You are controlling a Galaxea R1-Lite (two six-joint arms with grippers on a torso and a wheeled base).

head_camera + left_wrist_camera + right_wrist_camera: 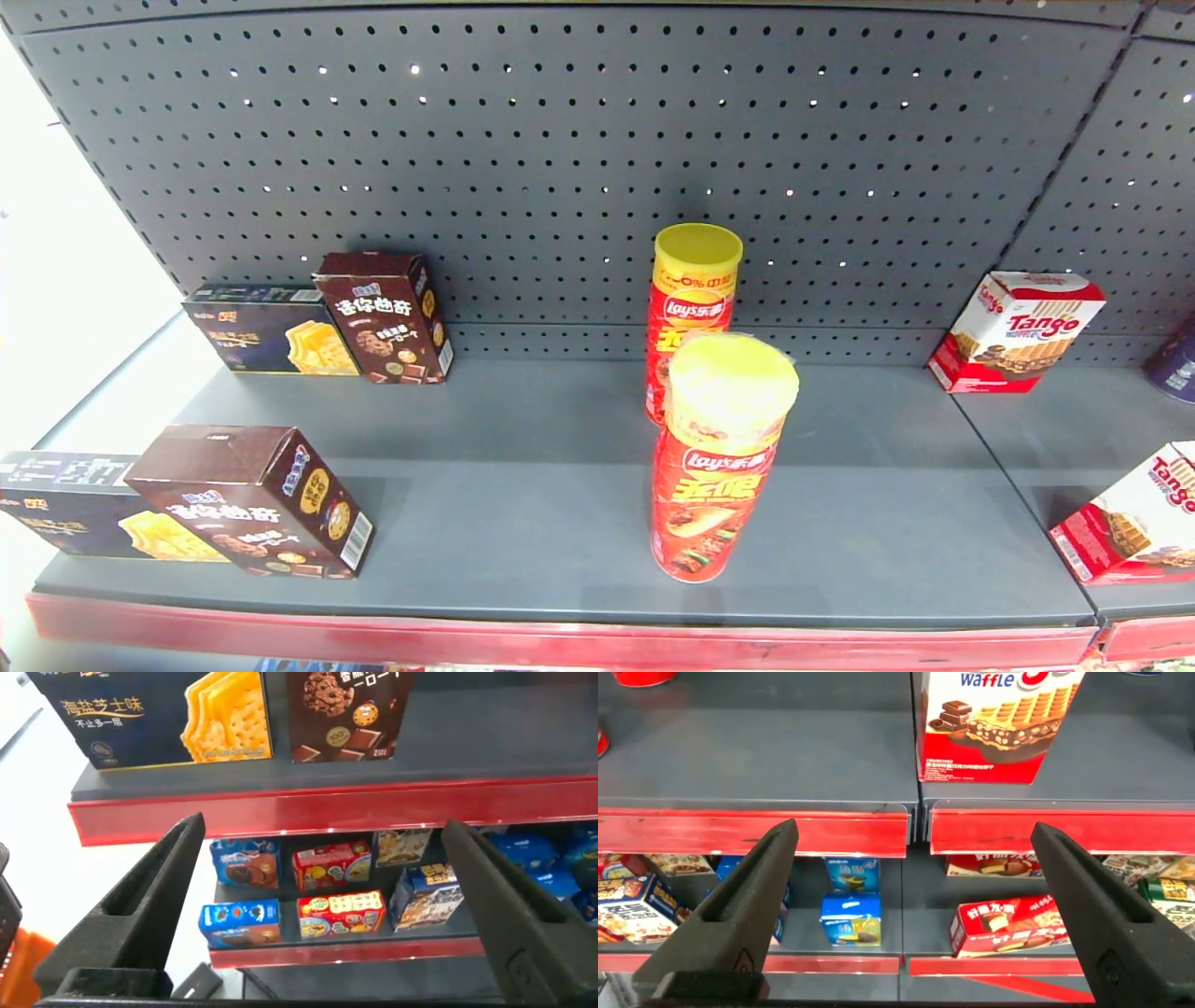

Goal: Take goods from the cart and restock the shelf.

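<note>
On the grey shelf (523, 485) two red chip cans with yellow lids stand upright in the middle, one at the front (714, 467) and one behind it (689, 308). Dark and brown cookie boxes sit at the front left (252, 499) and back left (383, 317). Red-and-white waffle boxes are at the right (1013, 331). My left gripper (318, 924) is open and empty, below the shelf's red front edge (327, 803) under the cracker box (168, 719). My right gripper (910, 924) is open and empty, facing the red edge below a waffle box (994, 723).
A pegboard back wall (579, 159) closes the shelf. Lower shelves hold several small snack boxes (341, 887) (850, 919). A seam (917, 826) splits two shelf sections. Bare shelf surface lies between the cookie boxes and the cans, and right of the cans.
</note>
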